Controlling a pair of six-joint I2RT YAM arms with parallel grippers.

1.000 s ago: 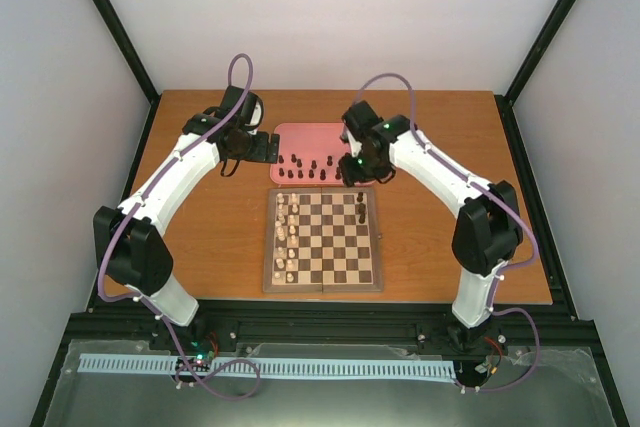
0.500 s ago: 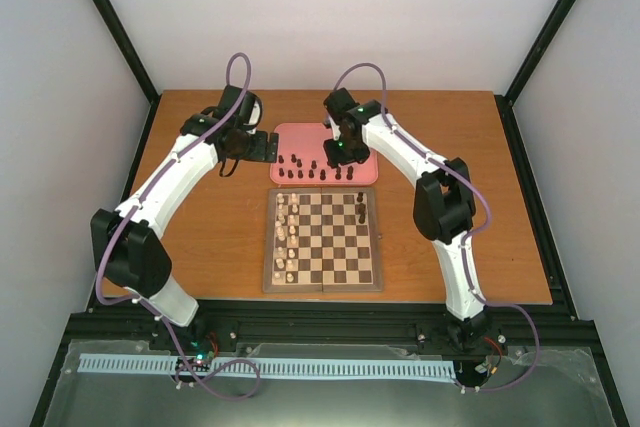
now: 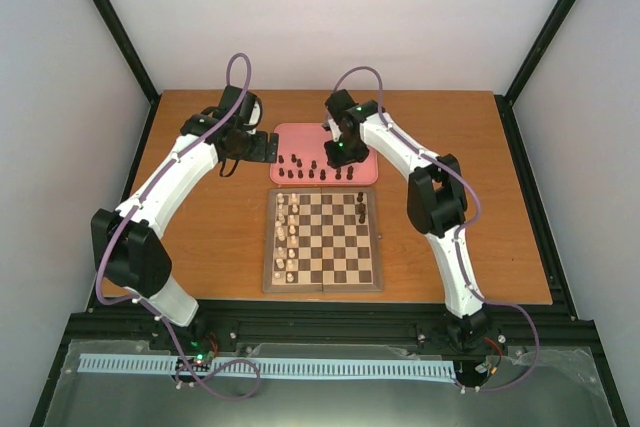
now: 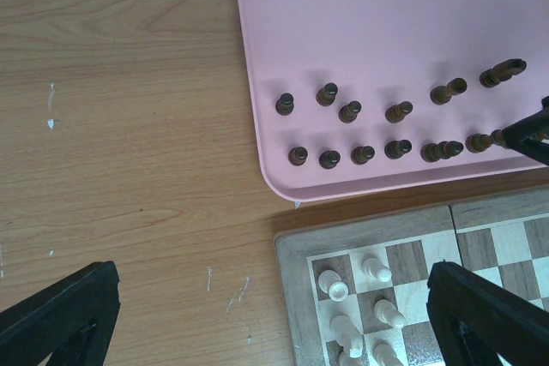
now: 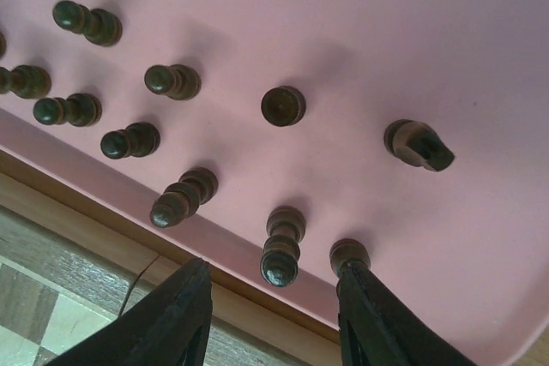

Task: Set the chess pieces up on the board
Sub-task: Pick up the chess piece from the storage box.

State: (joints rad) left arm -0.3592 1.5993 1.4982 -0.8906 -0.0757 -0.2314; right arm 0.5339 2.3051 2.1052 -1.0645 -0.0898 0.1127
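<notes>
My right claw (image 5: 273,273) is down over the near edge of the pink tray (image 5: 360,15). Its fingers (image 5: 176,319) are apart, and one dark piece (image 5: 281,244) stands upright in the gap between them. Neither finger touches it, and pink shows on both sides of it, so this claw is released and grasps nothing. A second piece (image 5: 349,255) stands just beside the tip of my other finger; I cannot tell whether they touch.

The other dark pieces (image 5: 176,81) stand on the tray in loose rows, each apart from its neighbours. One (image 5: 420,145) off to the side has a different, angular head. The wooden rim of the board (image 5: 77,220) runs just below the tray's lip.

My left claw (image 4: 273,279) is spread as wide as it goes and holds nothing. It hangs above the table (image 4: 129,83), looking down where the tray's near left corner comes close to the board's far left corner.

In the overhead view the white pieces (image 3: 288,237) line the board's left side. Three dark pieces stand on the board near its right edge, toward the far end, one just behind another. All the other dark ones I can see are on the tray, which lies just beyond the board's far edge. My right claw is among them at the tray's middle right, and my left claw is by the tray's left edge.
</notes>
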